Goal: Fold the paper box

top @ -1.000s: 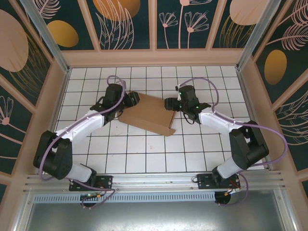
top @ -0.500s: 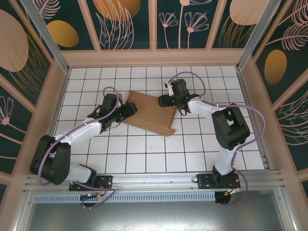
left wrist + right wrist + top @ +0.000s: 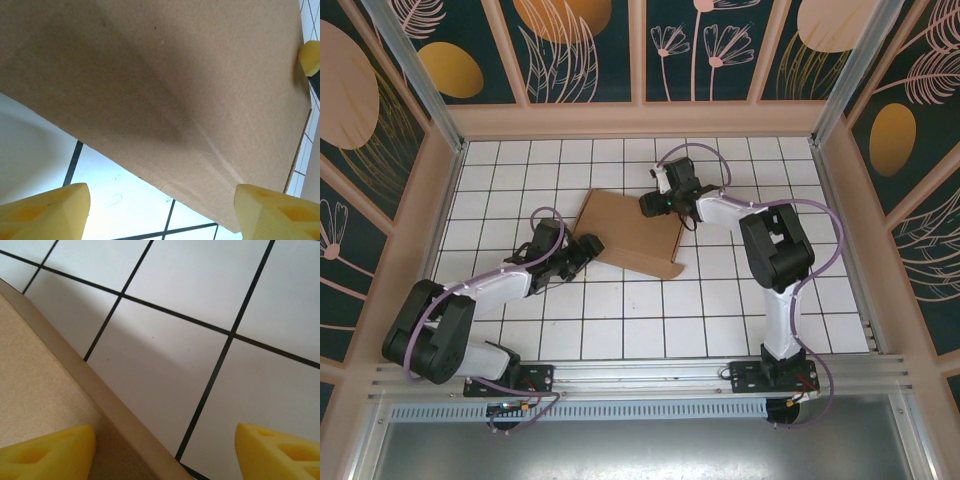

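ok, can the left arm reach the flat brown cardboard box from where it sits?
Probably yes. The left hand is open at the near-left edge of the flat brown cardboard box. In the left wrist view, just bare white tile lies between its yellow fingers and the cardboard.

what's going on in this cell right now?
Two arms are working on a brown paper box that lies flat on the tiled table. The left gripper is open at the box's near-left corner. The right gripper is open at its far-right edge, with one finger over the cardboard. Neither is gripping the box.
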